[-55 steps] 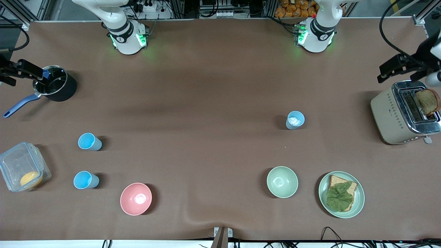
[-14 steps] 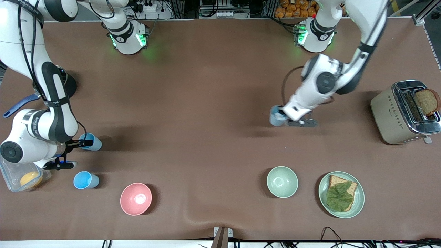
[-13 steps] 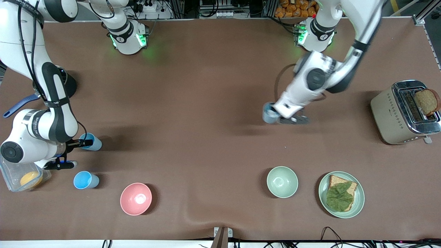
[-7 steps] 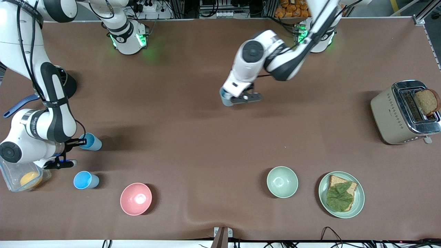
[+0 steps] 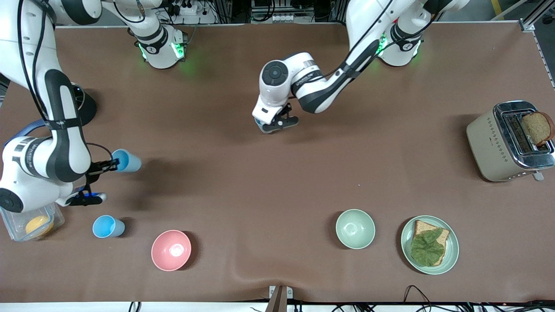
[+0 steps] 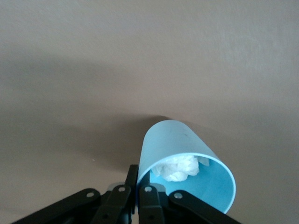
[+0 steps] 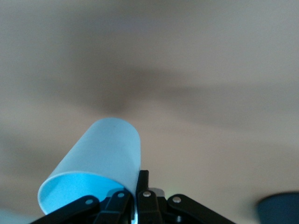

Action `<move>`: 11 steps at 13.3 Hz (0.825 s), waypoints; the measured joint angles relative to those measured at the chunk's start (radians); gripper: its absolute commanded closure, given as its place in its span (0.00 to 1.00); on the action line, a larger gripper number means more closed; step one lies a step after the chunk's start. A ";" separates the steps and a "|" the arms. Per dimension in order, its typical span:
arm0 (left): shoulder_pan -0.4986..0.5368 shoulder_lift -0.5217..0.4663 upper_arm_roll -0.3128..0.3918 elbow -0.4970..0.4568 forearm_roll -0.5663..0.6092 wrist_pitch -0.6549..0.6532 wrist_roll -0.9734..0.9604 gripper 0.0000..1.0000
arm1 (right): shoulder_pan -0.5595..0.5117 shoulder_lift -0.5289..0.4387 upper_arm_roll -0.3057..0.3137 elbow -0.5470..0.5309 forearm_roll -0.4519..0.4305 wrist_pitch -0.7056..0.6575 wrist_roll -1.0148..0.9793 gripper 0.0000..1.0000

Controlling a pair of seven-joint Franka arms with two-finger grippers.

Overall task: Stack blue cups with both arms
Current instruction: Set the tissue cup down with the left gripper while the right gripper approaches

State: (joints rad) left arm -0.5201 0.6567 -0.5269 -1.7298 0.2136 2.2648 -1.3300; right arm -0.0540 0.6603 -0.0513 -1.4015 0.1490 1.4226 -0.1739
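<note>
Both arms have lifted their cups off the brown table (image 5: 277, 186) and the left arm has carried its cup toward the middle since a moment ago.

At the right arm's end, the right arm bends down from its base, forearm hanging upright, wrist low over the table. The right gripper (image 5: 113, 164) is pinched on the rim of a sky-blue cup (image 5: 127, 160), one finger inside and one outside; the cup is in the air and tilted partway. The right wrist view shows that cup (image 7: 96, 167) clamped by the closed fingers (image 7: 142, 186). A second sky-blue cup (image 5: 108, 226) stands upright on the table, nearer the front camera, beside a pink bowl (image 5: 171, 250).

Over the middle of the table, the left arm reaches out from its base, elbow bent, wrist pointing down. The left gripper (image 5: 269, 123) is closed on the rim of the grey-blue cup (image 5: 260, 122), mostly hidden beneath the wrist. The left wrist view shows the cup (image 6: 186, 171) tilted, with crumpled white paper (image 6: 180, 167) inside.
</note>
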 measured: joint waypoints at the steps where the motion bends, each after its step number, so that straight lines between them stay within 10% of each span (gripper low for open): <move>1: -0.013 0.006 0.002 0.005 0.009 0.000 -0.007 1.00 | 0.022 -0.009 0.001 0.017 0.042 -0.048 0.056 1.00; 9: -0.020 0.038 0.037 0.040 0.014 0.016 -0.006 1.00 | 0.240 -0.158 0.007 -0.065 0.119 -0.035 0.258 1.00; 10: -0.020 0.040 0.042 0.047 0.017 0.017 -0.005 0.80 | 0.264 -0.182 0.007 -0.108 0.121 0.001 0.288 1.00; 11: -0.020 0.043 0.045 0.053 0.018 0.017 -0.005 0.07 | 0.286 -0.207 0.007 -0.156 0.122 0.041 0.309 1.00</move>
State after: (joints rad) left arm -0.5397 0.6996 -0.4815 -1.6764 0.2318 2.2816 -1.3352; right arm 0.2325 0.4534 -0.0442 -1.5578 0.2710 1.4640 0.1347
